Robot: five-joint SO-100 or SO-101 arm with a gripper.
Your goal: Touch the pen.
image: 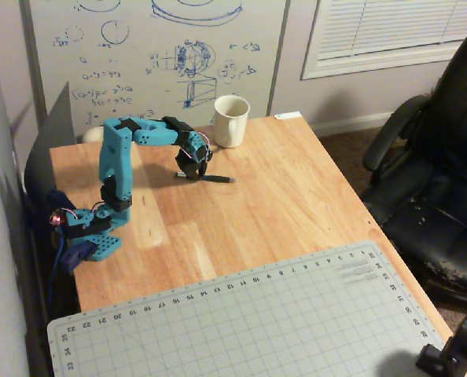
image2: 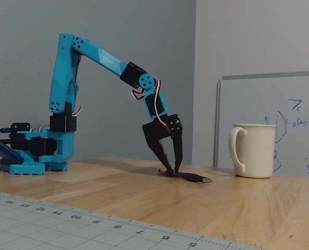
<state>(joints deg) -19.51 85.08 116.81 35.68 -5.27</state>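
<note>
The pen (image: 216,179) is thin and dark with a silvery tip. It lies flat on the wooden table (image: 296,196), in front of the cream mug (image: 231,120). The blue arm reaches down to it, and my black gripper (image: 189,174) points downward at the pen's left end. In the fixed view the two fingers meet at their tips, so the gripper (image2: 172,172) is shut. Its tips rest against the near end of the pen (image2: 192,177), which stays on the table. The silvery tip points right, past the front of the mug (image2: 253,151).
The arm's base (image: 92,239) is clamped at the table's left edge. A grey cutting mat (image: 241,322) covers the front of the table. A whiteboard (image: 155,55) stands behind it. A black office chair (image: 438,181) is beside the right edge.
</note>
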